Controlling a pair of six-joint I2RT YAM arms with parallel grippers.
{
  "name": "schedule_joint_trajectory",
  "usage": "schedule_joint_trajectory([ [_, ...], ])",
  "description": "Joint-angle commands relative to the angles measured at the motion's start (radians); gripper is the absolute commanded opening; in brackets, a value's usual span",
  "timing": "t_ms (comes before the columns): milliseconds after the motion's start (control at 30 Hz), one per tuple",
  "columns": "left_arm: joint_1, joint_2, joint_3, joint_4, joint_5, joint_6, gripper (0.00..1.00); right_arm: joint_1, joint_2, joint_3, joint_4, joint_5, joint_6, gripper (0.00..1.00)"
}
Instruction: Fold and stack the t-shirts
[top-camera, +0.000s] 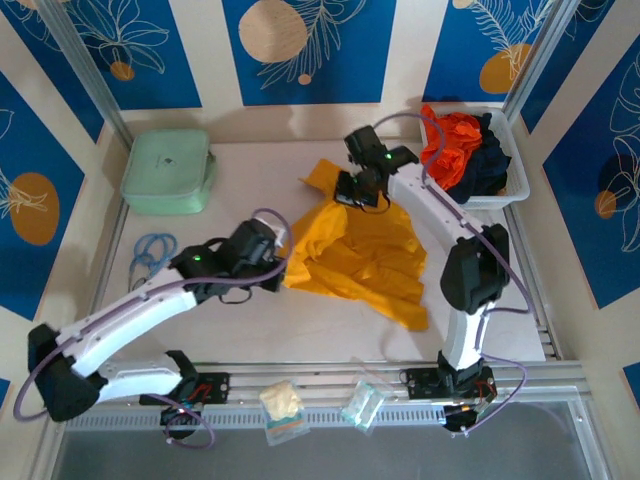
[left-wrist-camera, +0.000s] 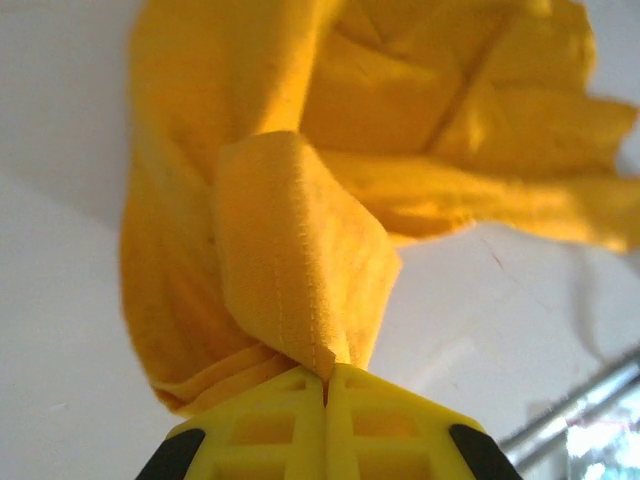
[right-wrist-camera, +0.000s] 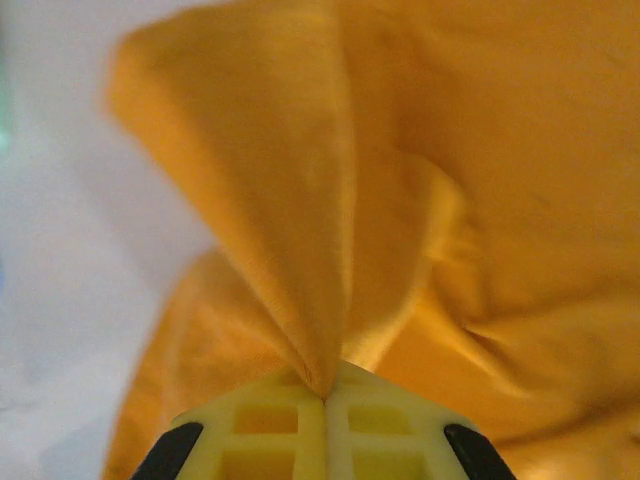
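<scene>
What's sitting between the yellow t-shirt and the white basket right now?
In the top view, the right arm crosses the gap between yellow t-shirt and basket; the rest is bare table.

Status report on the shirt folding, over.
Left claw shut on yellow t-shirt edge. Right claw shut on its far edge. Shirt crumpled, unfolded. Orange-red t-shirt, navy t-shirt in basket.

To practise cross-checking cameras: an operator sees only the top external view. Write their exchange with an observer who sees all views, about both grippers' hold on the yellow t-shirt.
Operator: Is the left gripper actually gripping the yellow t-shirt?
Observer: Yes. Its wrist view shows it shut on a fold of stitched hem.
Operator: And the right gripper?
Observer: Shut too, pinching a raised peak of the cloth.
</scene>
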Motion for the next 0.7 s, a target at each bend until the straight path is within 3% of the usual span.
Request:
schedule_joint_trajectory([
  [0, -0.118, 0.110, 0.032, 0.059, 0.058, 0.032, 0.00, -0.045, -0.070, -0.203, 0.018, 0.084, -0.010, 0.00],
  [167, -0.278, 0.308, 0.068, 0.054, 0.026, 0.019, 0.00, -0.106, -0.167, -0.474, 0.043, 0.158, 0.016, 0.00],
  [200, -0.288, 0.327, 0.073, 0.046, 0.008, 0.005, 0.07, -0.116, -0.175, -0.503, 0.050, 0.157, 0.015, 0.03],
  [300, -0.293, 0.331, 0.078, 0.015, -0.057, -0.029, 0.44, -0.135, -0.204, -0.561, 0.067, 0.145, 0.008, 0.29],
  [367, -0.288, 0.295, 0.103, -0.032, -0.137, -0.039, 0.74, -0.137, -0.224, -0.565, 0.069, 0.141, 0.000, 0.43],
  [433, -0.263, 0.255, 0.138, -0.092, -0.192, -0.048, 0.88, -0.139, -0.235, -0.547, 0.059, 0.134, -0.010, 0.48],
  [567, -0.125, 0.185, 0.184, -0.175, -0.177, -0.090, 0.92, -0.139, -0.261, -0.502, 0.028, 0.131, -0.027, 0.49],
  [667, 0.043, 0.171, 0.150, -0.148, -0.058, -0.111, 0.86, -0.142, -0.291, -0.497, 0.021, 0.109, -0.030, 0.44],
])
